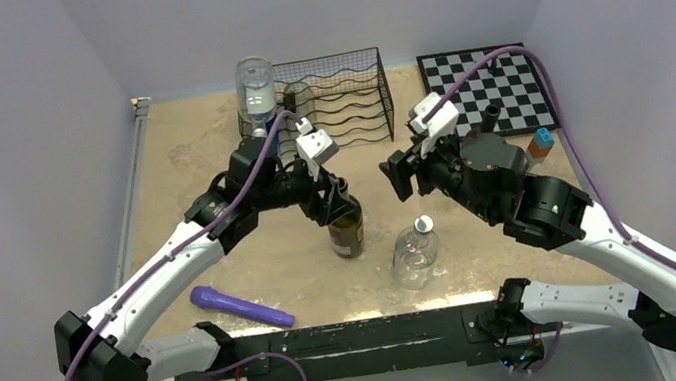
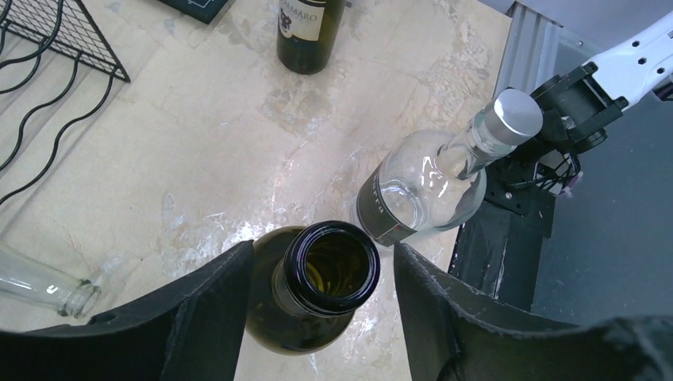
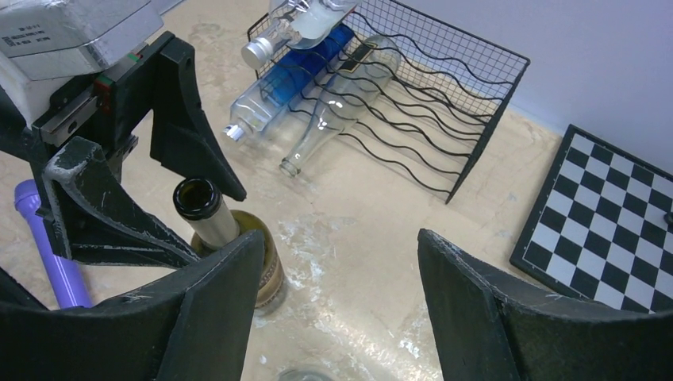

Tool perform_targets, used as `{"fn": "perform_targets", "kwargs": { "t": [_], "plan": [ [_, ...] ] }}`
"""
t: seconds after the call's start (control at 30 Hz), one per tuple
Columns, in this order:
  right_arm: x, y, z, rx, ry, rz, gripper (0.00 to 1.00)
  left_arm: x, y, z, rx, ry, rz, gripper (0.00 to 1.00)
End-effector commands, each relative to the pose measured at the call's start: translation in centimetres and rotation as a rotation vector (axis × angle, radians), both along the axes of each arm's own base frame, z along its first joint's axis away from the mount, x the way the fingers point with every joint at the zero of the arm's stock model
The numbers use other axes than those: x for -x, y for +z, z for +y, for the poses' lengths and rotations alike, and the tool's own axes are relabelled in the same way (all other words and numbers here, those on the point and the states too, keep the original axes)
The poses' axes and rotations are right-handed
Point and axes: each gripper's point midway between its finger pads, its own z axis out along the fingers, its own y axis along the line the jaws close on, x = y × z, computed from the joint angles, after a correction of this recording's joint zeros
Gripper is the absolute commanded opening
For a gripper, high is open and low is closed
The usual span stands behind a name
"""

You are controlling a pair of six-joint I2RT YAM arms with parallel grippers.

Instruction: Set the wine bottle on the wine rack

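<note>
My left pincer sits with its jaws apart either side of the neck of the wine bottle, upright on the table and not yet clamped, so gripping, lifting and laying it in the wine rack farther back all remain.

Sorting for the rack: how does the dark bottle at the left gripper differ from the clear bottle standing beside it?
The dark bottle is dark olive glass; the clear bottle is see-through. The dark bottle's mouth is open; the clear bottle wears a silver cap. The left gripper straddles the dark bottle; the clear bottle stands free. Both stand upright.
</note>
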Motion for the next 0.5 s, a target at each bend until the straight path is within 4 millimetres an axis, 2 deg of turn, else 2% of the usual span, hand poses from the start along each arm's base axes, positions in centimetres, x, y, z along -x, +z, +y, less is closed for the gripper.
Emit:
{"fn": "perform_targets", "kwargs": {
  "t": [0.0, 0.07, 0.27, 0.33, 0.47],
  "plan": [
    [-0.3, 0.3, -0.7, -0.022, -0.044, -0.008, 0.74, -0.2, 1.3, -1.2, 0.046, -0.054, -0.073, 0.66],
    [-0.4, 0.1, -0.5, -0.017, -0.043, -0.005, 0.74, -0.4, 1.0, -1.3, 0.041, -0.048, -0.072, 0.58],
    [-0.4, 0.1, -0.5, -0.007, -0.038, -0.011, 0.76, -0.7, 1.5, -1.2, 0.037, -0.029, -0.092, 0.24],
    [-0.3, 0.2, -0.4, -0.006, -0.026, -0.018, 0.79, -0.9, 2.4, -1.0, 0.036, -0.014, -0.112, 0.0],
    [0.6, 0.4, 0.8, 0.01, 0.082, -0.044, 0.88, -2.1, 5.4, 0.0, 0.046, 0.081, -0.174, 0.0]
  ]
}}
